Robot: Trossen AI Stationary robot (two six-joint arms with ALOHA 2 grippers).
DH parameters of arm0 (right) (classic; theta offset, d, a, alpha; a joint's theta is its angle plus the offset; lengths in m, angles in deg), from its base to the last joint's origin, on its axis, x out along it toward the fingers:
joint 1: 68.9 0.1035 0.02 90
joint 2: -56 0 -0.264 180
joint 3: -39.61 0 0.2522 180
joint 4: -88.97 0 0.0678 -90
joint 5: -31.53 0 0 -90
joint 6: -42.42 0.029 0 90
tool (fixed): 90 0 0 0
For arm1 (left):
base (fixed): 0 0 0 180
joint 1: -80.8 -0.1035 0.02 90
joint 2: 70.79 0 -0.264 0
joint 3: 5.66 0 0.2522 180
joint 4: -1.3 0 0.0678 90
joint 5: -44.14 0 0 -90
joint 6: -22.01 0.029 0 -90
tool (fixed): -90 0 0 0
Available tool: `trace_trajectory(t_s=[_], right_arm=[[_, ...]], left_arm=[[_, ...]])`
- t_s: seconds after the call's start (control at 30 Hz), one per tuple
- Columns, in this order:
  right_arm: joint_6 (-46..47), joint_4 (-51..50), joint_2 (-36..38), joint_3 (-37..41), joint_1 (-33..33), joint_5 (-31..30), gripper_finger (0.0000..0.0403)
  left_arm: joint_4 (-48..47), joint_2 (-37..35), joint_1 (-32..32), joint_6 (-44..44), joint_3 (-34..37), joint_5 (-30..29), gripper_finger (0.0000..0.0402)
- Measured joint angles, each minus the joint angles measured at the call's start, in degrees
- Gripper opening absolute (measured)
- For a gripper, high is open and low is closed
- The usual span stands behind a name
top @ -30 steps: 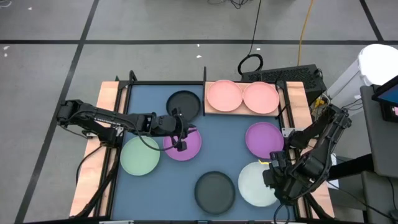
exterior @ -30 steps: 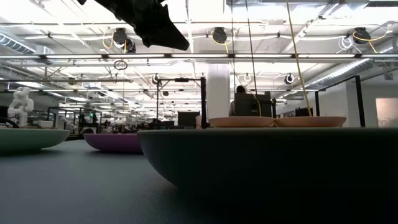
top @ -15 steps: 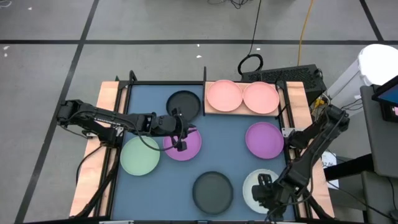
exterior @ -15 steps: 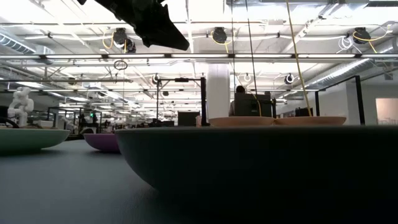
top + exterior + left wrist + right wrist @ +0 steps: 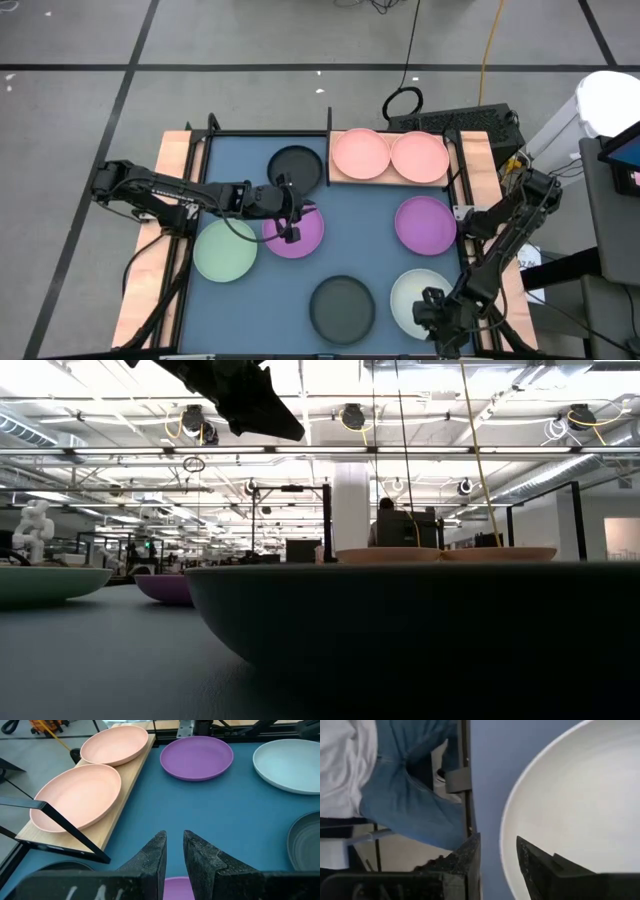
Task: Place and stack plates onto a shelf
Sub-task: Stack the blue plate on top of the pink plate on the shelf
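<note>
So far only the two pink plates [image 5: 360,153] [image 5: 419,156] sit on the shelf [image 5: 388,178], side by side at the far edge of the surface, toward its right corner; nothing is stacked on them yet. Six plates are left on the blue mat [image 5: 352,224]: a black plate [image 5: 297,166] at the far edge just left of the shelf, a purple plate [image 5: 294,232] and a green plate [image 5: 225,250] on the left half, a second purple plate [image 5: 425,223] near the right edge, a second black plate [image 5: 341,307] at the near edge, and a pale green plate [image 5: 418,297] by the near right corner.

By that count the task is about a quarter done (the stacking proper has not begun).

The right pincer [image 5: 432,309] is low at the near right corner, at the rim of the pale green plate. Its wrist view shows its fingers [image 5: 534,859] apart, with the plate's rim lying across the gap between them, not clamped. A person in jeans [image 5: 415,795] stands just beyond that edge of the surface.

The left pincer [image 5: 290,222] hangs over the left purple plate, its fingers [image 5: 156,855] a narrow gap apart and holding nothing; the purple rim shows below them.

My guess is that the pale green plate goes next, then the other five
</note>
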Motion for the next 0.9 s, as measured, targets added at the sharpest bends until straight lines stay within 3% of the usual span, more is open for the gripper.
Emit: trace_trajectory(t_s=[0.23,0.53,0.9], right_arm=[[-1.9,1.0,-1.4,0.0,3.6,-3.0,0.0114],[-5.8,1.6,-5.1,0.0,5.2,-4.5,0.0081],[-9.0,3.4,-9.6,0.0,5.2,-4.7,0.0099]], left_arm=[[0.0,0.0,0.0,-0.1,0.0,0.0,0.0072],[0.0,0.0,0.0,-0.2,0.0,0.0,0.0072],[-0.2,0.0,0.0,0.2,0.0,0.0,0.0072]])
